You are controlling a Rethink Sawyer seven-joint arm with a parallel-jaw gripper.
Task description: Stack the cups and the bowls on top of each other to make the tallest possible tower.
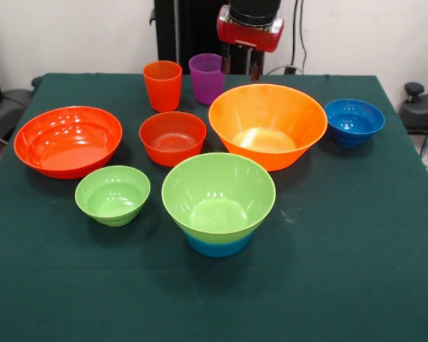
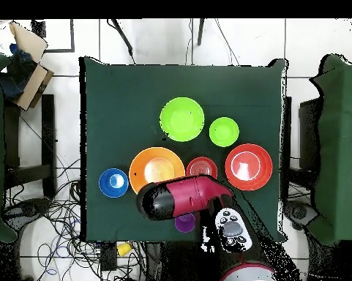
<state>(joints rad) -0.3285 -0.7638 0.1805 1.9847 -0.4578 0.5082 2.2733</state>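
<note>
While every bowl on the green table sits upright with its mouth facing straight up, we find the tower nearest the front edge in the front view: a large light green bowl nested in a light blue bowl, of which only a band shows beneath, their shared axis vertical. Just to its left sits a small light green bowl, apart from it. Behind these we see a medium red-orange bowl, with a large red-orange bowl off to the left and a large yellow-orange bowl to the right, its rim close to the medium bowl's. A dark blue bowl stands just beyond the yellow-orange one, farther right. At the back, an orange-red cup and a purple cup stand upright side by side, mouths up. We see the gripper hanging above the yellow-orange bowl's back rim, just right of the purple cup, its two dark fingers apart with nothing between them. From overhead, the red and black arm covers a small part of the purple cup and overlaps the edge of the yellow-orange bowl. Around the table we see a pale tiled floor strewn with cables, and a white wall behind.
</note>
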